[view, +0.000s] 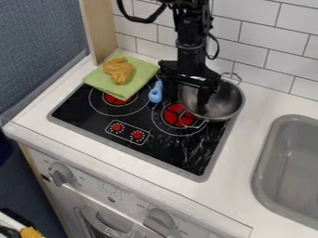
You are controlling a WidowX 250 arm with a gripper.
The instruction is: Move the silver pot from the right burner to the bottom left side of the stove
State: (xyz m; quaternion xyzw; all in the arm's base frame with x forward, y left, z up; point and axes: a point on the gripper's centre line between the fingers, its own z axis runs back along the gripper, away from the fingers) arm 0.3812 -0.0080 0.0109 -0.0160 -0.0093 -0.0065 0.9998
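The black gripper point(186, 92) hangs over the left part of the silver pot, with its fingers apart. One finger point(203, 95) reaches down inside the bowl, and the other is left of the rim. Upright or nearly so, the silver pot point(227, 103) sits at the stove's back right corner, covering part of the right burner point(175, 114). Its thin wire handles stand at the back and the front left. The black stove point(93, 116) has a grey edge, and its bottom left side lies in front of the left burner point(118, 99).
A green cloth point(140, 72) with a brown toy chicken point(119, 69) lies over the stove's back left. Between the burners is a blue object point(155, 92). A grey sink point(292, 162) is at the right, and a tiled wall point(273, 60) rises behind.
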